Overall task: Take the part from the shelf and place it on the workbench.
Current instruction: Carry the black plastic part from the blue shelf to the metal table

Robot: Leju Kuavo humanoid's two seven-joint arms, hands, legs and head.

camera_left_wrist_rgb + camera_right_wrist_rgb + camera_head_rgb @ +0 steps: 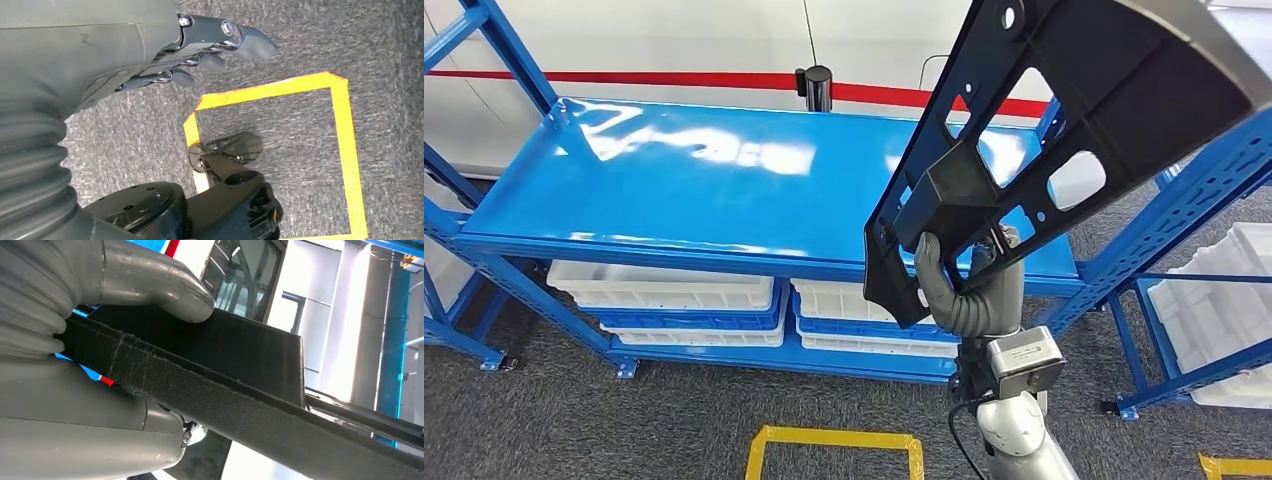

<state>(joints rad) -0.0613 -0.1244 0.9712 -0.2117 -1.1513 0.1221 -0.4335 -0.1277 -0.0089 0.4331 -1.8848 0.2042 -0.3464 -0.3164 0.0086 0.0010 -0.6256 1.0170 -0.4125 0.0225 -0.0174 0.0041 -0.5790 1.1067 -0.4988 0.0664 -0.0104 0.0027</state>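
The part is a large black plastic panel with cut-out holes and a curved edge. My right hand grips its lower end and holds it raised in front of the blue shelf, tilted up toward the right. Close up in the right wrist view, the thumb presses on the panel's smooth box-shaped part, with the palm under it. My left hand hangs over the grey floor with its fingers loosely extended, holding nothing.
The shelf's glossy top level is bare. White bins and blue trays sit on the level below. A second blue rack with white bins stands on the right. Yellow tape squares mark the grey carpet.
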